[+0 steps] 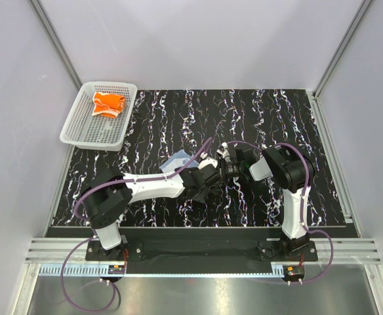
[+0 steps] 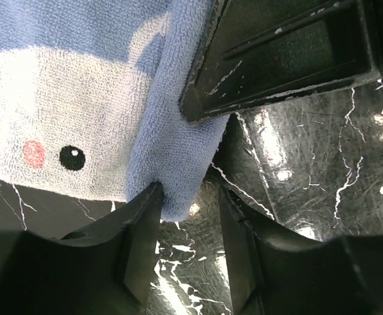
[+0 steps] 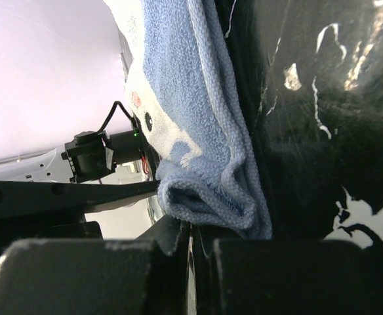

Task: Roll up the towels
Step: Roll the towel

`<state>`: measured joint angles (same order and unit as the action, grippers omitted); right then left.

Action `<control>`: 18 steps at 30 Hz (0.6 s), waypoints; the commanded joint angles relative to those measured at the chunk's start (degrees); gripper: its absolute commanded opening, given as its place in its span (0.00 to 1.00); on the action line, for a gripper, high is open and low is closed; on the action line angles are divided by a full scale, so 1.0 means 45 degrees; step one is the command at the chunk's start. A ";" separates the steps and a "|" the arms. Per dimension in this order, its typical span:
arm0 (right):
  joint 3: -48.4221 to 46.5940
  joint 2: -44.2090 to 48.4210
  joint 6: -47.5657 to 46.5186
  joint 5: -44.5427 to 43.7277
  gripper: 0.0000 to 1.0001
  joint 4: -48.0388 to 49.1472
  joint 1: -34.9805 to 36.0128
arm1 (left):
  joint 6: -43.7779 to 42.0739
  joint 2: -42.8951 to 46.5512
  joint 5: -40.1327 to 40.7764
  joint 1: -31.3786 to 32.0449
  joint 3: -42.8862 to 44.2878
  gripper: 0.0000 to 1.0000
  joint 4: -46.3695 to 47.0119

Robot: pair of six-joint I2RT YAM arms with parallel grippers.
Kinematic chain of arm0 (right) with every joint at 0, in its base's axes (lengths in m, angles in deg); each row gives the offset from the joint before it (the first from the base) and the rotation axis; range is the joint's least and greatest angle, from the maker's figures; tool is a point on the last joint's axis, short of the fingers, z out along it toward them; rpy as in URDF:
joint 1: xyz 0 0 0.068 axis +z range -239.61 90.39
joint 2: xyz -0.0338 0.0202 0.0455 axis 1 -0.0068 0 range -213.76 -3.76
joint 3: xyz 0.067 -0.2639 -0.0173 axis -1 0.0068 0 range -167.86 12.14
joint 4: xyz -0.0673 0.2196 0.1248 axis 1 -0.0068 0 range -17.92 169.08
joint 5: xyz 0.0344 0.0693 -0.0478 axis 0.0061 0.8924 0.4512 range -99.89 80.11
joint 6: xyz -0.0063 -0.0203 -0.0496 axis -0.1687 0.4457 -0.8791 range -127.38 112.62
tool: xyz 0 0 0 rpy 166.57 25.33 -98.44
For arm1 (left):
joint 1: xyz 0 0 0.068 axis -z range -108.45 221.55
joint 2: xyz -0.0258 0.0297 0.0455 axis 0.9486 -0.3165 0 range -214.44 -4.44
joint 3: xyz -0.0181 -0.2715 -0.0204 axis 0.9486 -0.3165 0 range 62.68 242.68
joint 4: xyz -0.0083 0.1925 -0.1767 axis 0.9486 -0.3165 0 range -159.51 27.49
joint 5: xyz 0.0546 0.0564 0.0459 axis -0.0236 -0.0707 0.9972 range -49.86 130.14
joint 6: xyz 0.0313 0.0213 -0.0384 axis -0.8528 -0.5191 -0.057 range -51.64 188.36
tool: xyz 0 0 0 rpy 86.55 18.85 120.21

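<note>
The light blue towel (image 2: pixel 178 131) lies on the black marbled table (image 1: pixel 270 125), and only a corner of it (image 1: pixel 176 161) shows from above. It has a white print with a pink spot and a black dot. One long edge is folded over into a thick ridge (image 3: pixel 211 197). My left gripper (image 2: pixel 190 197) is open at the ridge's end, its left fingertip (image 2: pixel 151 193) touching the cloth. My right gripper (image 3: pixel 191 230) is shut, tips against the folded end; no pinched layer shows. The orange towel (image 1: pixel 108 104) lies bunched in the basket.
The white mesh basket (image 1: pixel 80 128) stands at the table's far left corner. Both arms meet close together at the table's middle, my right gripper's black body (image 2: pixel 290 52) just above the left fingers. Grey walls enclose the table on three sides.
</note>
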<state>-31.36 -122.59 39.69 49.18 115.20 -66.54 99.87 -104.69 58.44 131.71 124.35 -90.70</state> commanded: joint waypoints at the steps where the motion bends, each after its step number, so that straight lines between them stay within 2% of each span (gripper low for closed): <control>1: 0.0039 -0.0684 -0.0401 -0.1329 0.03 -0.0800 -0.0068 | -0.0068 0.0577 0.0755 -0.0068 -0.0345 0.47 0.0112; 18: -0.0098 -0.0841 -0.0343 -0.1251 0.02 -0.0839 -0.0049 | -0.1044 -0.0300 0.1636 -0.0029 0.0221 0.55 -0.1022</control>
<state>-32.02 -123.29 40.52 49.83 115.27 -66.54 97.03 -104.64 63.41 131.71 123.95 -94.00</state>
